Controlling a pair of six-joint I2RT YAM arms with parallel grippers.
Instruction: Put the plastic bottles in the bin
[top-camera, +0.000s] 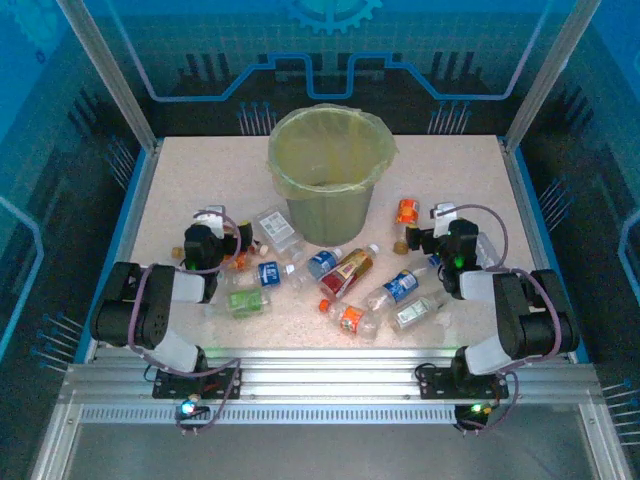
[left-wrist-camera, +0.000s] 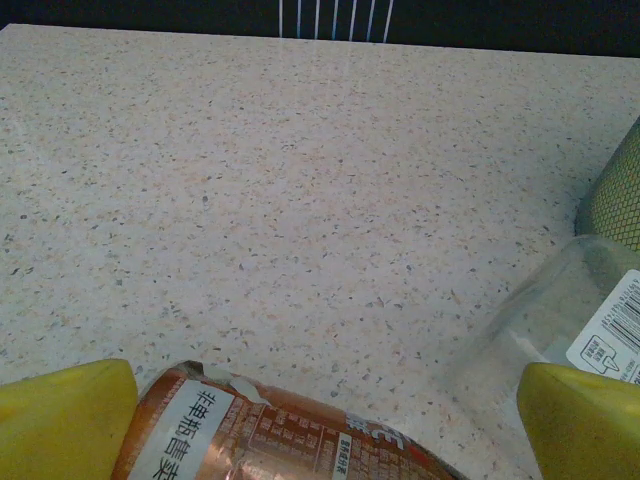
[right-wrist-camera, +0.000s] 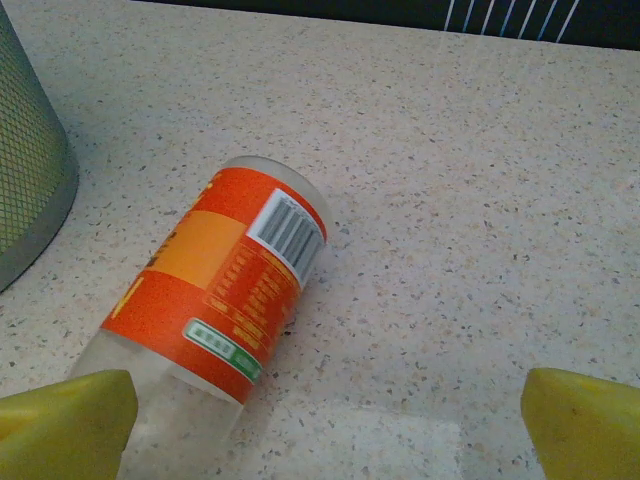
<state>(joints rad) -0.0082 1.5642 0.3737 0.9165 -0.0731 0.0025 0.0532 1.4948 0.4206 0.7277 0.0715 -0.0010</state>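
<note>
Right wrist view: right hand (right-wrist-camera: 325, 425) gapes wide, empty, orange-labelled clear plastic bottle (right-wrist-camera: 225, 290) lying on speckled worktop (right-wrist-camera: 450, 200) off-centre to its gap, beside olive-green round bin (right-wrist-camera: 30, 170), so closing could knock it rolling away; left hand (left-wrist-camera: 325, 425) also wide, empty.

The speckled beige desk (top-camera: 200, 170) carries a round olive-green bin lined with a yellow-green plastic bag (top-camera: 330, 215), upright midway between its left and right edges. About a dozen small clear plastic bottles with coloured labels (top-camera: 345, 272) lie on their sides between the bin and the near edge. One orange-labelled bottle (top-camera: 407, 212) lies just beside the bin toward the right edge.
</note>
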